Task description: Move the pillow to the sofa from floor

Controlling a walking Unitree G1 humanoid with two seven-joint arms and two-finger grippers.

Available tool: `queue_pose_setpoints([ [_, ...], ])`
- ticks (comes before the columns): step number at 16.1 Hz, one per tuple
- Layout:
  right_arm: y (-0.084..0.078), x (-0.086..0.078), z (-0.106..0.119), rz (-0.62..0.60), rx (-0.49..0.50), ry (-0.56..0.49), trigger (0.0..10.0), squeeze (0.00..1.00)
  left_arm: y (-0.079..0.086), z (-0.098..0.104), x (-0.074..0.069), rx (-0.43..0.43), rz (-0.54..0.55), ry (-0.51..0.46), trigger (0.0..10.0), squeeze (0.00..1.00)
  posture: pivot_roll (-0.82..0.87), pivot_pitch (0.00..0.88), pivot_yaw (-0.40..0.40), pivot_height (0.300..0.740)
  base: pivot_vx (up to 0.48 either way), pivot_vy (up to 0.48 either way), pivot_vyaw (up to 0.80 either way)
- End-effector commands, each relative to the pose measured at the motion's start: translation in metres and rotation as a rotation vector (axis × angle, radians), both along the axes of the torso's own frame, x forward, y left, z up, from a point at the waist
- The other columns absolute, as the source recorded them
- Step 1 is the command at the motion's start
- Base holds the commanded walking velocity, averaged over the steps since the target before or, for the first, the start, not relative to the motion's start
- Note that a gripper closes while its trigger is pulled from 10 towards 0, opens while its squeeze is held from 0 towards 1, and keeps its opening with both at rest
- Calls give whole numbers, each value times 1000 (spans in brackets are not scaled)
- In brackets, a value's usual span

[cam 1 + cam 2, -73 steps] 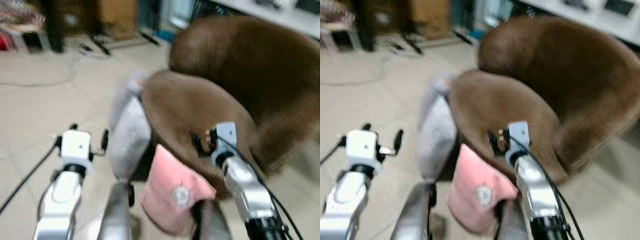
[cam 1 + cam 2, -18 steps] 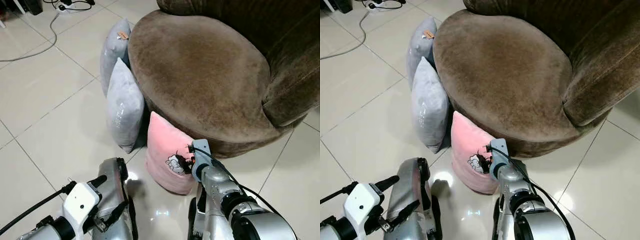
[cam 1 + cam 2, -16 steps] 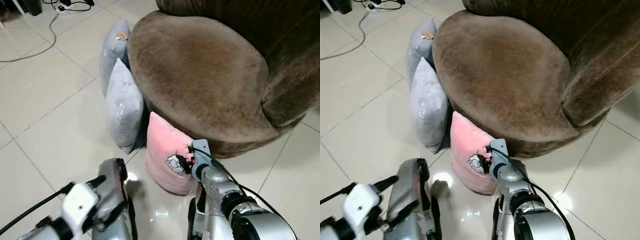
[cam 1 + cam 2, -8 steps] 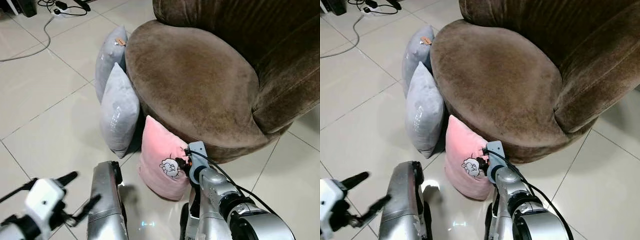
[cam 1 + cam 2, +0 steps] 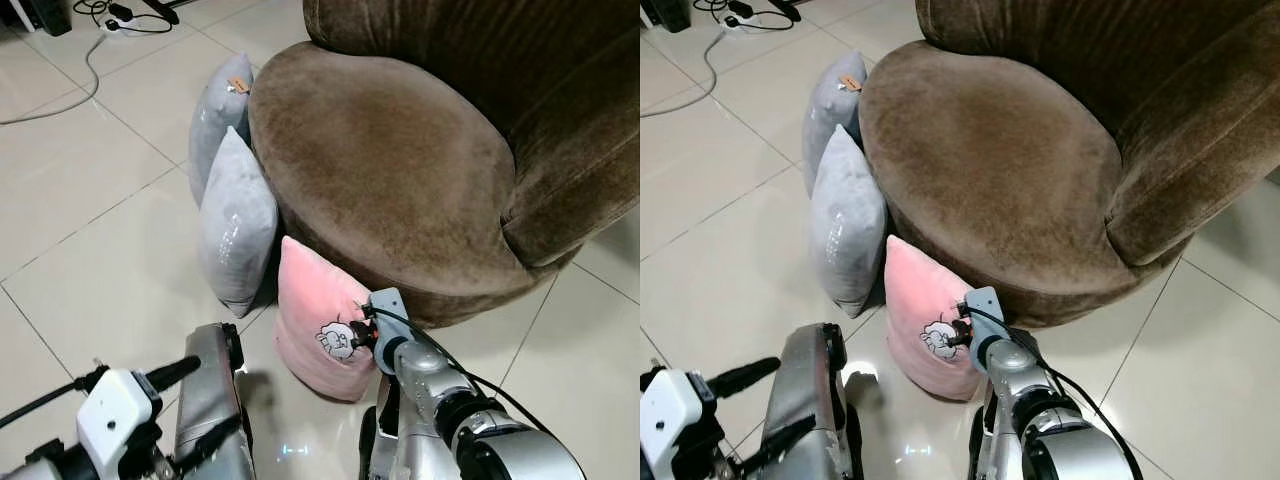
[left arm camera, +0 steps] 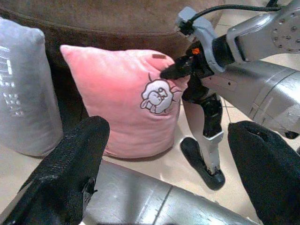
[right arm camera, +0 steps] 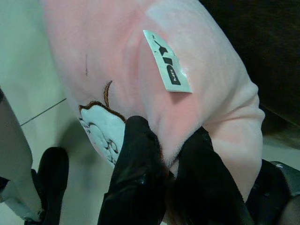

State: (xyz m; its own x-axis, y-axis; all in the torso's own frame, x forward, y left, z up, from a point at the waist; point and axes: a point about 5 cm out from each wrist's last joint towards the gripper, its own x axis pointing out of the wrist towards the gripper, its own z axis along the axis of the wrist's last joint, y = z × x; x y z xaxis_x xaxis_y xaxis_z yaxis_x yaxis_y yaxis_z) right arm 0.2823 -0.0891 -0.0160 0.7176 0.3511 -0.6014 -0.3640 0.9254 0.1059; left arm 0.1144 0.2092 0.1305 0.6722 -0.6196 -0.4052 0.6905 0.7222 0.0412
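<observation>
Soft plush pink pillow (image 5: 318, 325), fuzzy matt nap, with a stitched white animal patch and a glossy white tag (image 7: 167, 63). Nipped in a fold by the right pincer (image 7: 165, 152), matt black fingers. Brown sofa (image 5: 400, 160) in short velvety cloth, dull, brushed-looking. Two grey cushions (image 5: 236, 222) in smooth cloth with a faint sheen. Pale floor (image 5: 90, 200) tiles, glossy enough to throw back light. Brushed silver metal arms. Left pincer (image 6: 168, 159) fingers coarse, grainy black.

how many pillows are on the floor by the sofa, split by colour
grey pillows: 2, the nearer and the farther
pink pillow: 1, pinched at its edge by the right gripper
total: 3
</observation>
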Motion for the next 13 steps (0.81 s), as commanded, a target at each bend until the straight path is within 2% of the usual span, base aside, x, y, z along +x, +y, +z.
queue_pose_setpoints([
  [1,0,-11,-10,6,-10,41,0,0,-1,2,-3,9,0,11,10000,0,232,168,-58,521,0,0,0],
  [5,2,-10,-8,12,15,33,0,0,-5,0,-7,1,13,27,10000,0,228,147,-61,521,0,0,0],
  [8,12,-1,8,99,223,-43,0,0,-15,-3,-16,-45,78,48,10000,0,221,99,-72,521,0,0,0],
  [9,13,0,10,110,242,-52,0,0,-16,-4,-16,-46,88,48,10000,0,221,99,-72,521,0,0,0],
  [11,8,8,24,147,324,-114,0,0,-27,-20,-7,-35,147,11,10000,0,191,21,-95,521,0,0,0],
  [13,3,15,36,163,384,-168,0,0,-38,-29,0,-50,190,-20,10000,0,180,0,-103,521,0,0,0],
])
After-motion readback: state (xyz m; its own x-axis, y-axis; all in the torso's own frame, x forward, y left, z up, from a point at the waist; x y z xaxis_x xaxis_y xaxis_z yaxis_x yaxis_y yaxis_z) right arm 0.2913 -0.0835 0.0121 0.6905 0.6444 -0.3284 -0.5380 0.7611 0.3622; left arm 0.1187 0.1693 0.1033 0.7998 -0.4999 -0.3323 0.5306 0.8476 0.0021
